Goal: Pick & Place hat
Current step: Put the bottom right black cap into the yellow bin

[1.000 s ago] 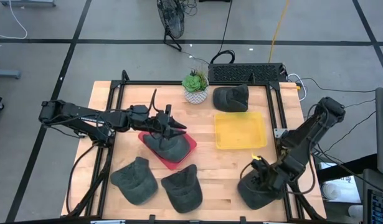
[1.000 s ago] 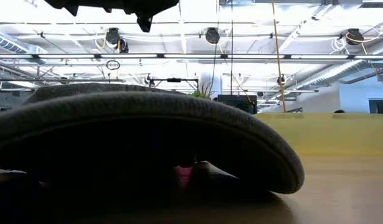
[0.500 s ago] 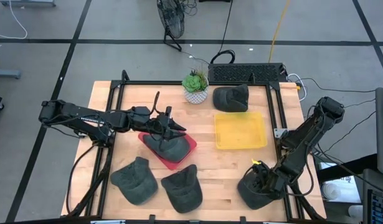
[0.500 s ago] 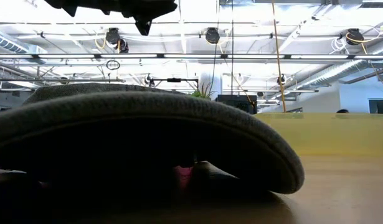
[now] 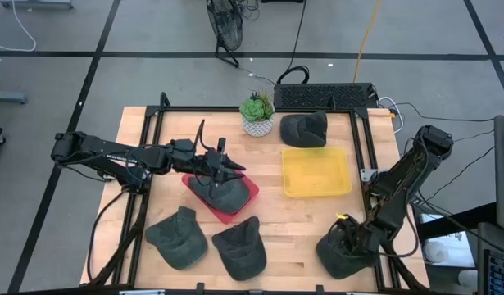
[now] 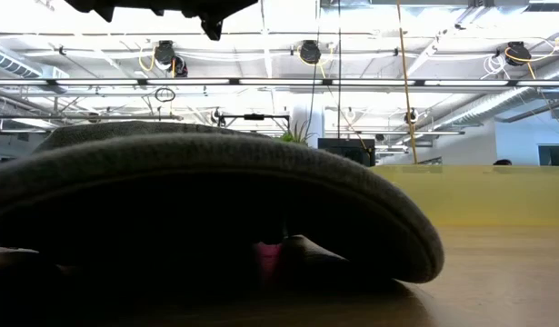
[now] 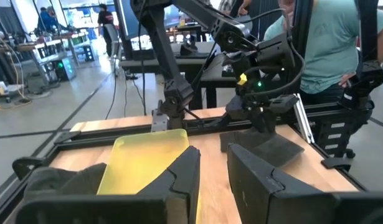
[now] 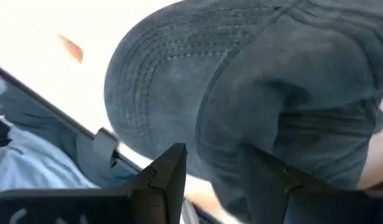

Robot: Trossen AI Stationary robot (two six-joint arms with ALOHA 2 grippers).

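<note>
Movement first, from above: right pincer point(image 5: 347, 239) now lower and nearer the 5 o'clock corner of the surface point(image 5: 276, 217) than a second ago, and the corner hat point(image 5: 337, 262) beneath it nudged the same way, toward the edge. Reads as a grasp not yet secured, with the lift and carry likely still to do. Left pincer point(image 5: 224, 170) nearly unchanged, hanging spread above the red tray point(image 5: 248, 193) left of centre, with the tray hat point(image 5: 221, 195) lying in it. Yellow tray point(image 5: 317, 172) at about 2 o'clock, holding nothing visible. Far hat point(image 5: 305, 129) at 12 o'clock beside the potted plant point(image 5: 256, 115); two more hats point(image 5: 176, 238) and point(image 5: 240, 246) at 7 and 6 o'clock. From table height: mostly filled by one hat's brim close up, a pink sliver beneath it, the yellow tray's wall off at 3 o'clock, a dark arm part at the upper edge. From the left wrist: fingers a little apart, gripping nothing; beyond, the yellow tray, the right arm bent over the corner hat, a person in a teal shirt behind. From the right wrist: fingers parted just above the grey cloth, not visibly pinching it.
</note>
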